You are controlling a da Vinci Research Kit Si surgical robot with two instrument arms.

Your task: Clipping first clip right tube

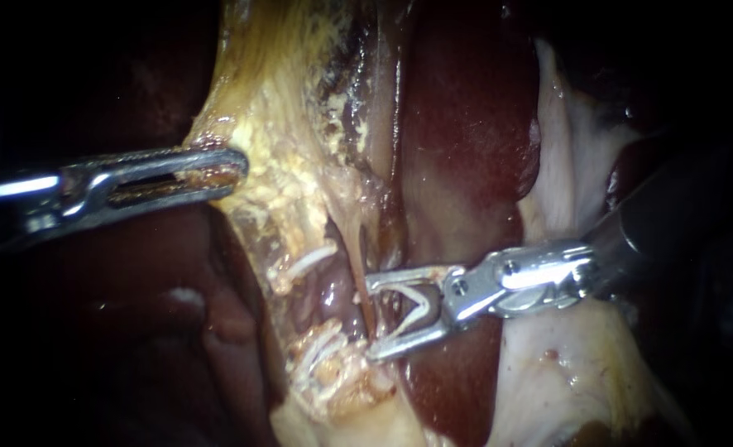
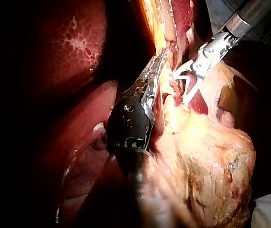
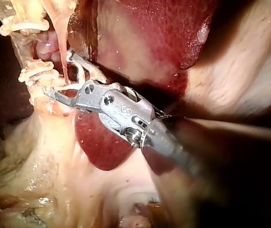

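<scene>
Right instrument (image 1: 371, 319) comes in from the right over pale tissue (image 1: 565, 372), jaws wide apart, both touching a white V-shaped clip (image 1: 416, 305) held between them. The thin reddish tube (image 1: 358, 265) crosses at their tips, with smooth dark liver (image 1: 466, 124) behind. Left of it, crumbly yellow fat (image 1: 292, 165) bearing other clips (image 1: 309, 263) crowds in. Far left, left instrument (image 1: 236, 170) clamps its slotted jaws on the fat's edge, dark red liver below

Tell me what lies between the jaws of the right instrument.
A spread white clip sits against both jaws of the right instrument, and a thin tube crosses near their tips; the endoscope view shows this best.
</scene>
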